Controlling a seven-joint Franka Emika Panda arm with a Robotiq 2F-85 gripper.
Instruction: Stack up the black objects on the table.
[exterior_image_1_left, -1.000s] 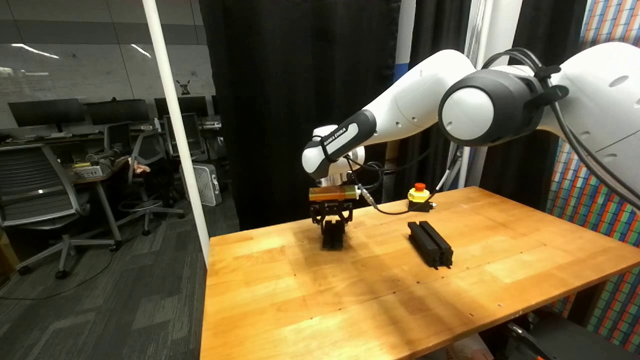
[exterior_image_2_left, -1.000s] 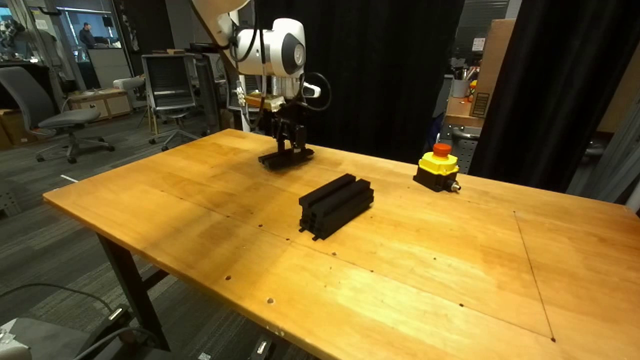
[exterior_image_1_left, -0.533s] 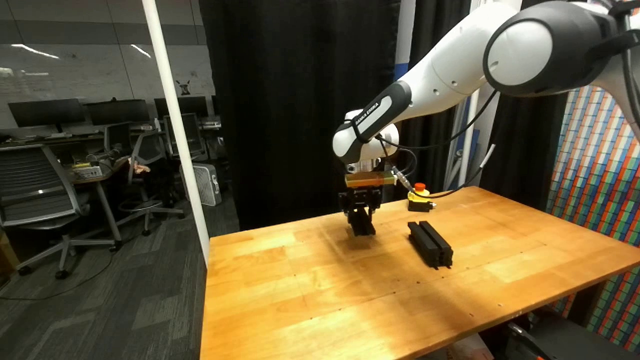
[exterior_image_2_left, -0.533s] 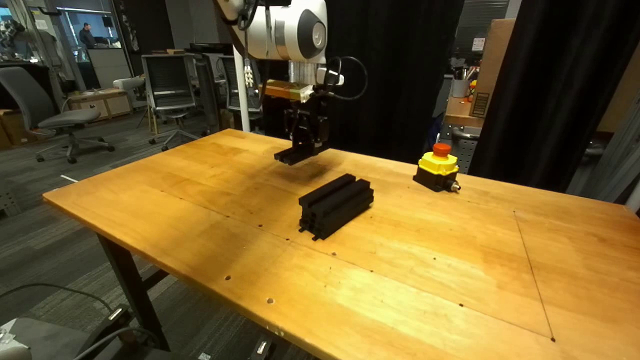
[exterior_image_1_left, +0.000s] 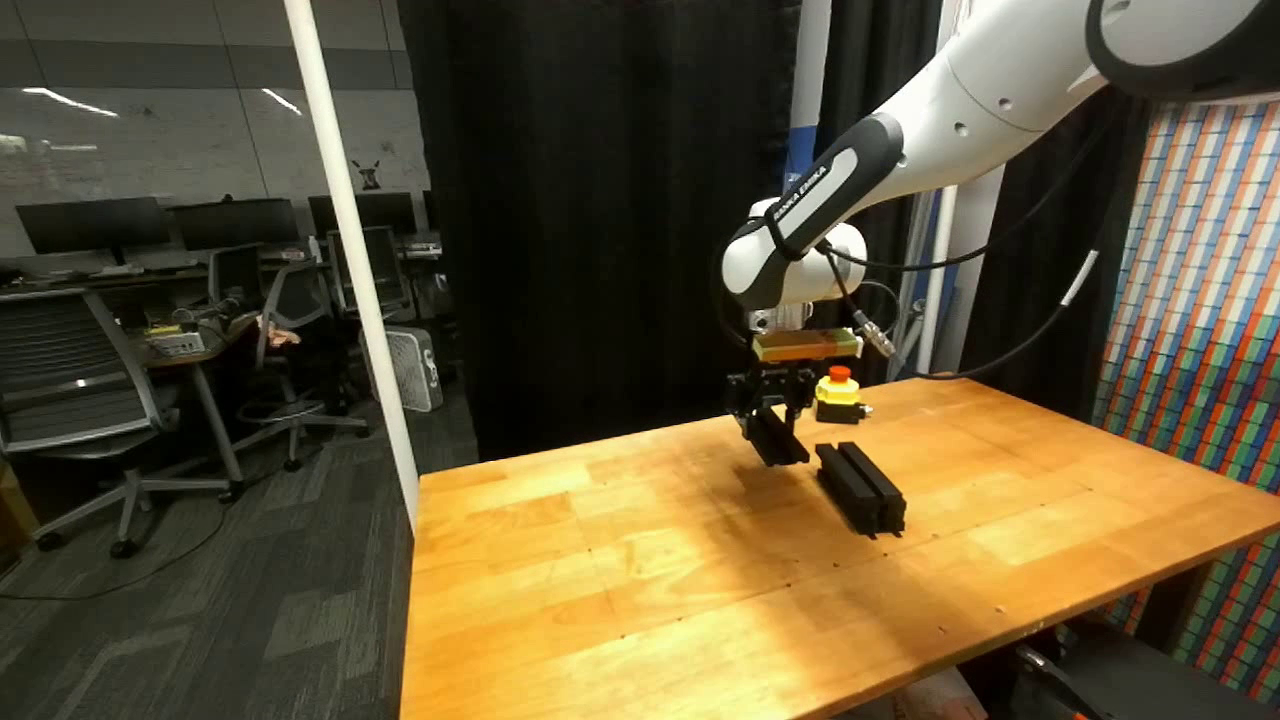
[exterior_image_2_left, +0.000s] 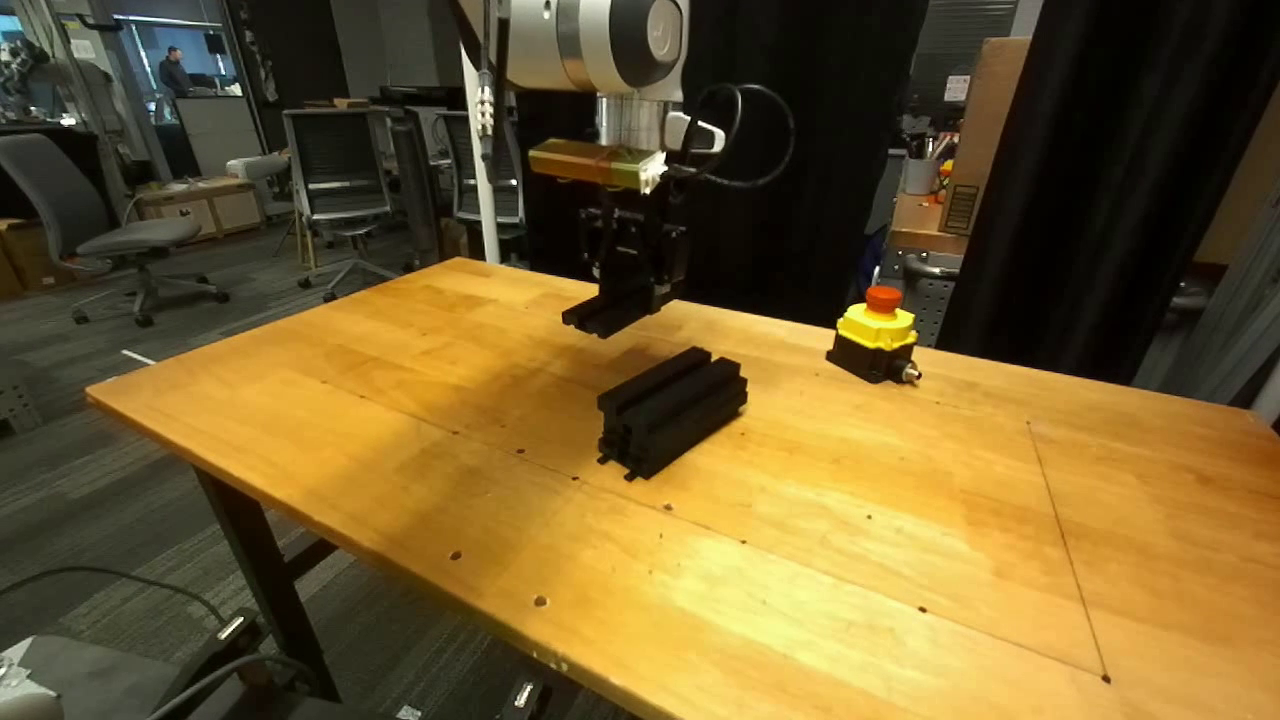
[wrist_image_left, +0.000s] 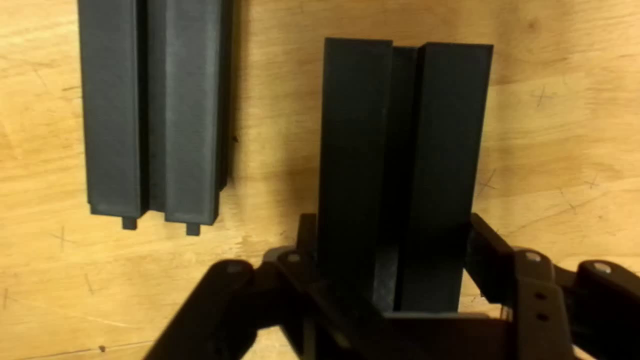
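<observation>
In the wrist view, a black bar (wrist_image_left: 400, 170) is clamped by the gripper (wrist_image_left: 392, 240); the black stack (wrist_image_left: 190, 110) is seen at upper left, long axes nearly parallel

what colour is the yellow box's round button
The button is orange-red, clearest in an exterior view.

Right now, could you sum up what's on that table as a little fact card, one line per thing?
Gripper: closed on a black bar
Black bar: grooved along its length, held above the table
Black stack: standing on the table, apart from the black bar; layers hard to count
Red-topped yellow device: on the table, untouched by the gripper
Stacking: this black bar is not yet on the black stack
</observation>
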